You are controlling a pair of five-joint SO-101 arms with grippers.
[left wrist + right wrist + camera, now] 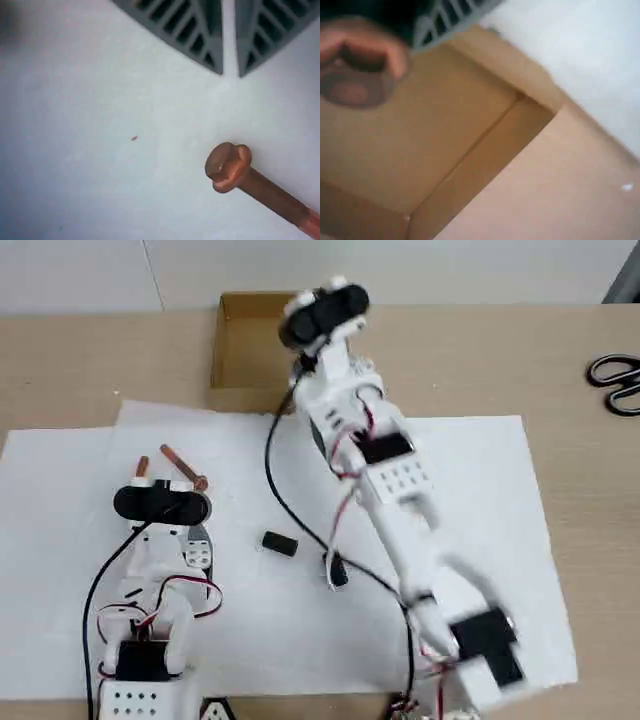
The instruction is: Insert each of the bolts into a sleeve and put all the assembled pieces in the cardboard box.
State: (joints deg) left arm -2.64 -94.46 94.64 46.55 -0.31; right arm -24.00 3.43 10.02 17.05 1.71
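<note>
A white sheet of paper [480,470] is being shown spread over a wooden table [80,350], with two robot arms rising from the near edge. At the near left, the left gripper [231,72] is being held low over the paper, its grey ribbed fingers [200,35] pressed almost together with a thin slit between them and nothing inside. Just beyond the fingertips, a copper bolt [250,185] is lying flat on the paper, its head turned toward the gripper but not touching it. A second bolt [142,467] is lying just beside the first. Toward the middle of the sheet, two black sleeves [280,543] [337,570] are resting near each other, well apart from the bolts. The right arm is being stretched from the near right corner across the paper to the far side, where the right gripper [322,312] is being held over the open cardboard box [235,310]. In the right wrist view, a blurred copper and dark piece [355,75] is being seen above the box floor, beside a grey finger; whether it is being pinched cannot be told. At the far right, scissors [615,383] are lying on the bare table.
</note>
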